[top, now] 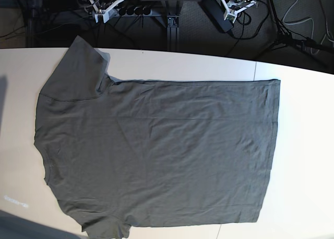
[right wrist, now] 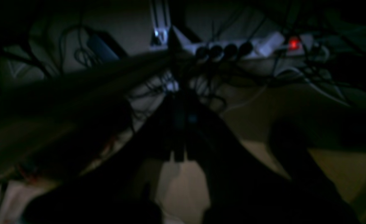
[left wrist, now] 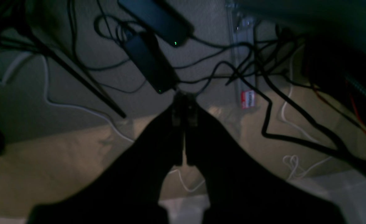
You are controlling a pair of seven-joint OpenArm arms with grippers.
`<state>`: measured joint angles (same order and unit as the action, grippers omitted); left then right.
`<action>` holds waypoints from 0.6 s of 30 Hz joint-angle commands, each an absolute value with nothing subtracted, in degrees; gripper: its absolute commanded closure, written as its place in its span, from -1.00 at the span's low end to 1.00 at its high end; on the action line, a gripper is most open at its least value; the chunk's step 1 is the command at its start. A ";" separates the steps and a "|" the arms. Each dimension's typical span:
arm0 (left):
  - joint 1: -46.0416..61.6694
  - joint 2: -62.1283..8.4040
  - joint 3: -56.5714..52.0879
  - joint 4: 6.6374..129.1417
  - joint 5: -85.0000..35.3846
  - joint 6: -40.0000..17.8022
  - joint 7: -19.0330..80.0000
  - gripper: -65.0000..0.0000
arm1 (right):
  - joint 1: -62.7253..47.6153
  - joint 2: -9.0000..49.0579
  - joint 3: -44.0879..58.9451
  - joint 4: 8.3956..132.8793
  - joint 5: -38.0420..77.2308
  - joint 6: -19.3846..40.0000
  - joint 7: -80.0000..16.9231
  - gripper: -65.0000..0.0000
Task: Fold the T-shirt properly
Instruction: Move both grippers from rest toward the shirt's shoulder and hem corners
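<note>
The T-shirt (top: 162, 150) lies spread flat on the white table (top: 305, 145) in the base view. It is dark olive-grey, with the neck end at the left, the hem at the right and one sleeve (top: 75, 67) toward the far left corner. It does not appear in either wrist view. My left gripper (left wrist: 185, 102) is shut with nothing between its fingers and hangs over the floor and its cables. In a dark, blurred view my right gripper (right wrist: 179, 105) is also shut and empty, above the floor. Both grippers show at the top edge of the base view.
Behind the table's far edge the floor holds black power bricks (left wrist: 150, 60), a white power strip (right wrist: 232, 48) with a red light, and many tangled cables (left wrist: 263, 93). A tripod leg (top: 284, 33) stands at the back right. Bare table shows to the right of the hem.
</note>
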<state>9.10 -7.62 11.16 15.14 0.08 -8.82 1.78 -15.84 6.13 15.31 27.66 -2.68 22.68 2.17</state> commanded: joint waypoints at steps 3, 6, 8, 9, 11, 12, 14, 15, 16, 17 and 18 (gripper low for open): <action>13.82 -10.46 10.74 21.19 -5.52 -8.82 1.69 1.00 | -21.91 7.84 15.29 34.61 2.28 24.93 2.74 1.00; 19.49 -13.26 8.91 30.74 -10.04 -13.30 1.67 1.00 | -28.10 9.78 15.29 41.87 8.60 26.04 2.74 1.00; 23.38 -14.74 6.15 37.80 -13.43 -17.96 1.67 1.00 | -31.83 11.49 15.29 46.41 11.22 26.28 2.72 1.00; 25.21 -15.33 4.34 41.32 -15.20 -20.27 1.65 1.00 | -33.58 12.38 15.29 48.60 12.56 26.41 2.72 1.00; 28.86 -16.27 0.34 48.03 -18.57 -26.39 1.72 1.00 | -37.06 14.24 15.29 53.01 15.16 26.87 2.50 1.00; 30.65 -16.78 -1.54 51.31 -20.25 -29.74 1.72 1.00 | -38.81 15.16 15.29 55.33 16.32 27.29 2.22 1.00; 34.17 -18.17 -4.38 57.87 -25.08 -36.27 1.78 1.00 | -42.52 17.10 15.29 60.58 19.03 27.49 0.60 1.00; 35.86 -18.96 -5.34 61.10 -27.86 -38.76 1.96 1.00 | -44.34 18.15 15.29 63.37 20.86 27.49 -0.47 1.00; 37.58 -19.75 -6.20 64.38 -29.87 -40.00 2.02 1.00 | -46.15 19.29 15.29 66.30 23.03 27.49 -1.61 1.00; 39.33 -20.47 -7.11 67.70 -31.31 -40.00 2.17 1.00 | -48.07 20.45 15.31 69.36 25.28 27.46 -2.66 1.00; 41.17 -21.10 -8.08 71.18 -32.58 -40.00 2.17 1.00 | -50.09 21.74 15.31 72.58 27.42 27.49 -3.49 1.00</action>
<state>40.56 -20.71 -7.90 70.59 -32.08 -38.65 3.46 -49.17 20.97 15.03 72.40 27.22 24.08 -4.36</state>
